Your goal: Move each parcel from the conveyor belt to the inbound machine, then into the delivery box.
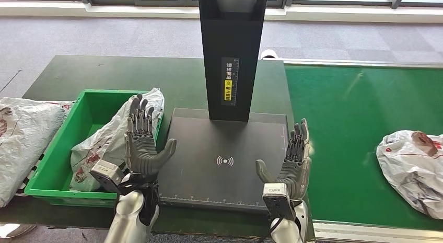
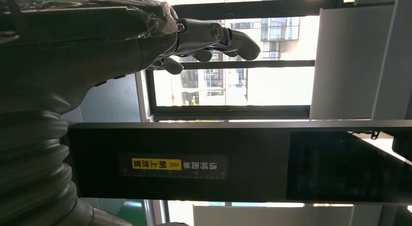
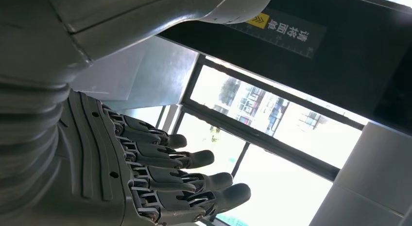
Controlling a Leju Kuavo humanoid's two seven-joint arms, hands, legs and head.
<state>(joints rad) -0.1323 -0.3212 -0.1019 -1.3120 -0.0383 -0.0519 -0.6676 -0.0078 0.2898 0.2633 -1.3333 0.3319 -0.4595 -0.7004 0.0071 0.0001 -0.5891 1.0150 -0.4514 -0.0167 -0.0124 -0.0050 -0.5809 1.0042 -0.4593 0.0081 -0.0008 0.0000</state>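
Green conveyor belt carries one parcel; both hands empty

The conveyor belt has a smooth, matt green surface with a pale metal edge. The parcel on it is wrapped in thin, crinkled white plastic film with a slight sheen, as is the parcel in the crate, which is glossy green hard plastic. The machine's base plate is matt dark grey; its post is smooth black with a printed yellow label. The worktop looks matt dark green. Both hands, left and right, are grey moulded plastic with ribbed covers.
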